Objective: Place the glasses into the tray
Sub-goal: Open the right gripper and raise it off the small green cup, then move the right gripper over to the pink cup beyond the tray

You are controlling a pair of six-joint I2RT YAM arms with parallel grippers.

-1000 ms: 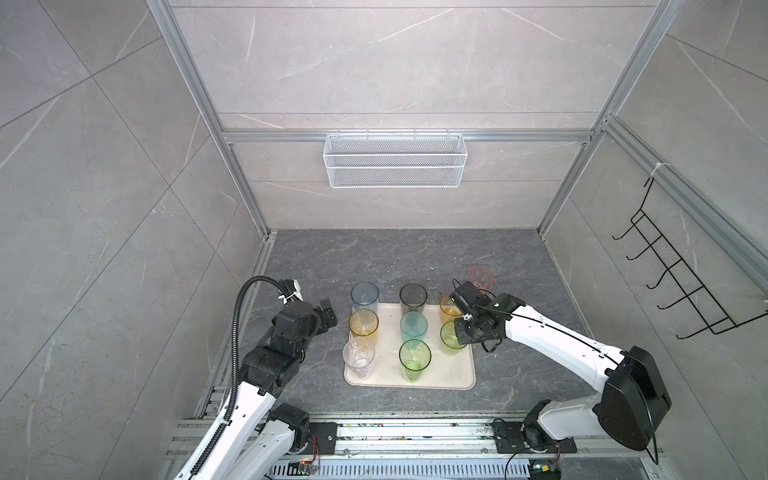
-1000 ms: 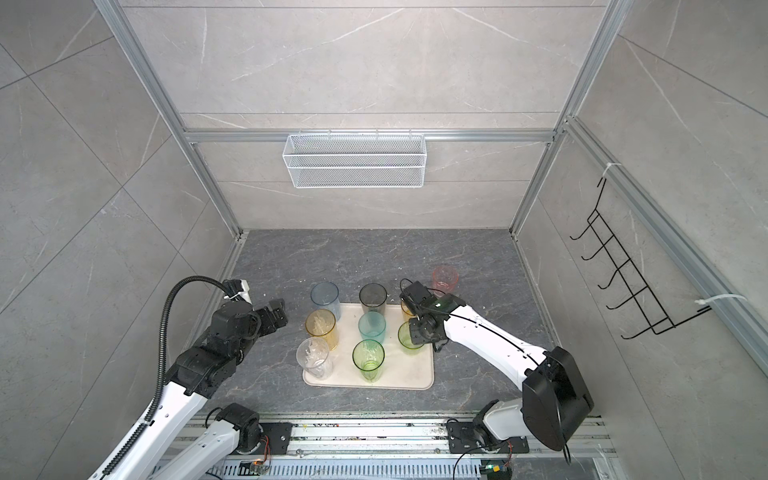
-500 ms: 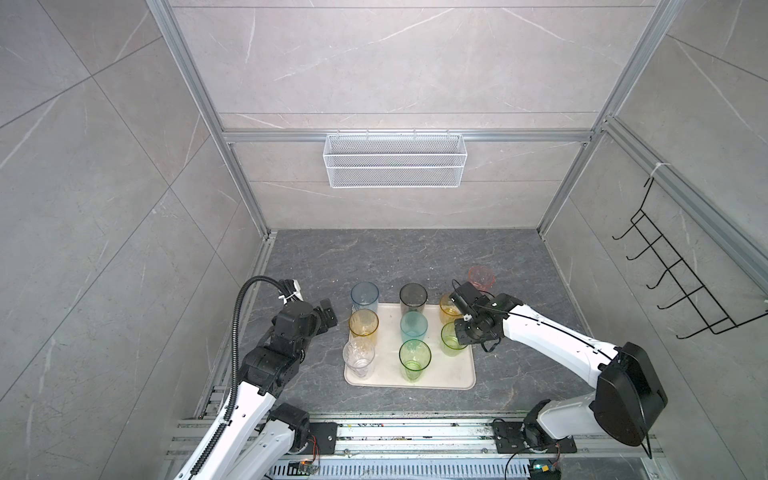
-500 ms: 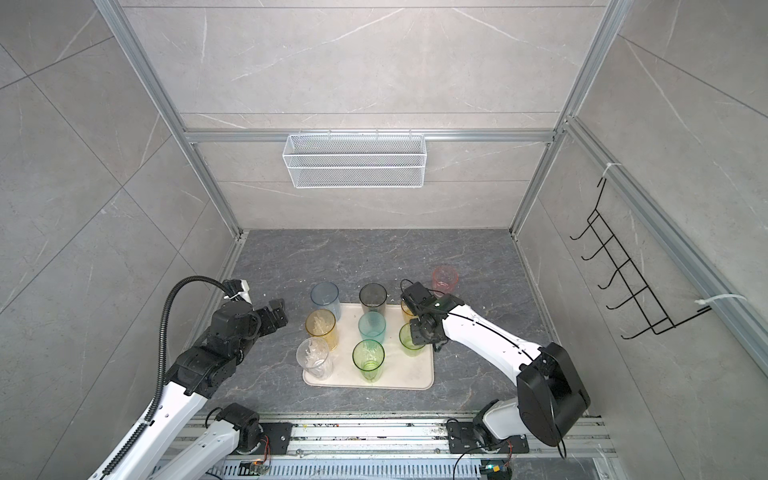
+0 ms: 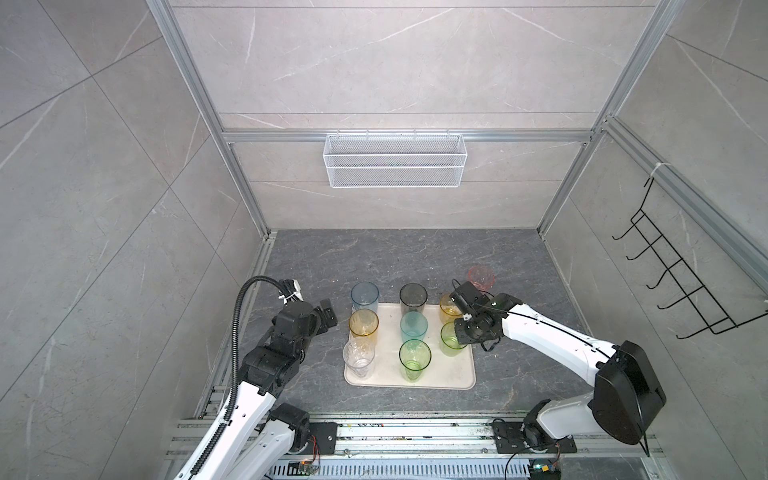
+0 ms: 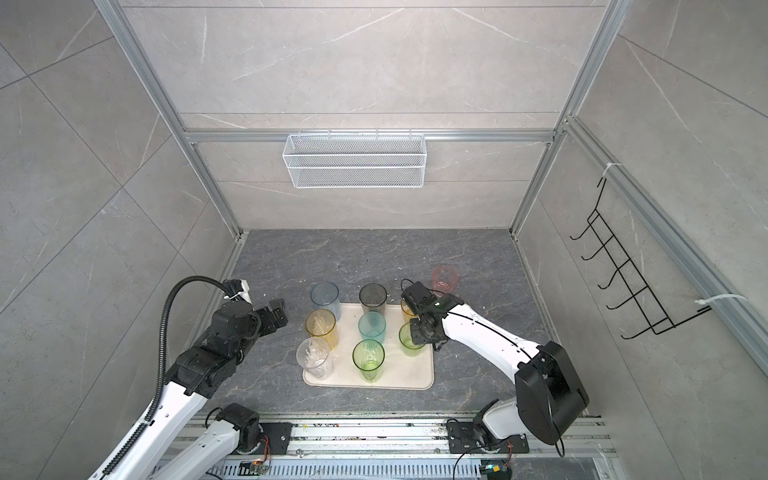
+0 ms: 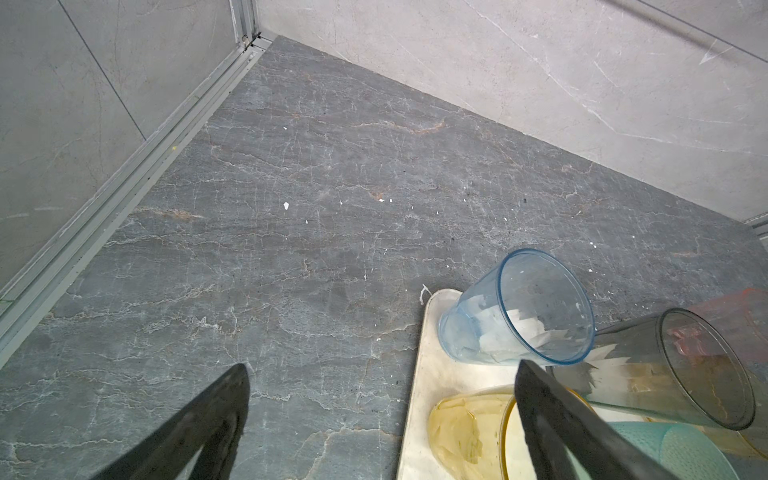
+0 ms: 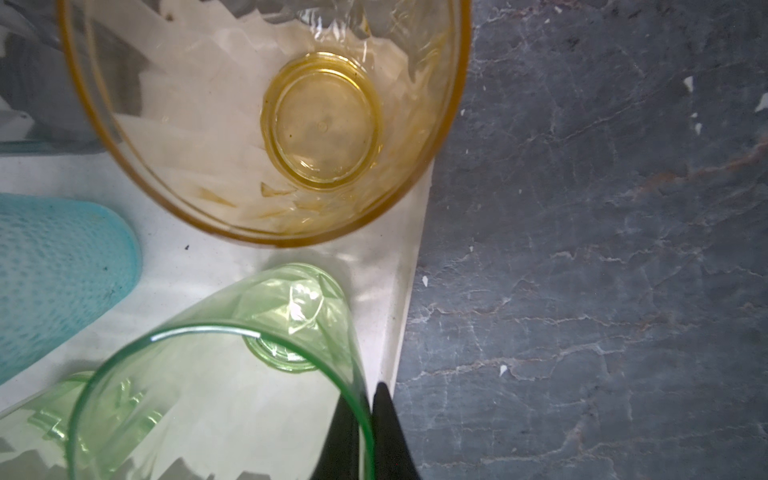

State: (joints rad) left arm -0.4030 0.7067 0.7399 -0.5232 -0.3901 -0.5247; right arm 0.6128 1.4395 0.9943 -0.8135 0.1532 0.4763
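The right claw (image 8: pixel 369 405) is pressed almost together on the thin wall of the green glass (image 8: pixel 216 399), one finger inside the rim and one outside, so it pinches that glass at its lip. The glass sits directly under the claw, over the tray (image 8: pixel 386 266) and close to the tray's edge. Whether its base rests on the tray I cannot tell. Just past it from the claw stands an amber glass (image 8: pixel 324 124), near but apart, and off to one side is a teal glass (image 8: pixel 62 270). The dark tabletop (image 8: pixel 582 249) begins just beside the fingers.

These tumblers look light, stiff and thin-walled, with smooth sides that would likely slip in a side squeeze. The lip pinch seems the sound hold, kept gentle, since the crowded neighbours could be knocked over.

In a top view a pink glass (image 5: pixel 481 277) stands on the tabletop beyond the right claw, off the tray. It is probably the one left to fetch.

The left claw (image 7: pixel 380 365) is spread wide and empty, above the tabletop just beside the tray. A blue glass (image 7: pixel 515 316) is ahead of it and a second amber glass (image 7: pixel 469 432) is close by one finger.
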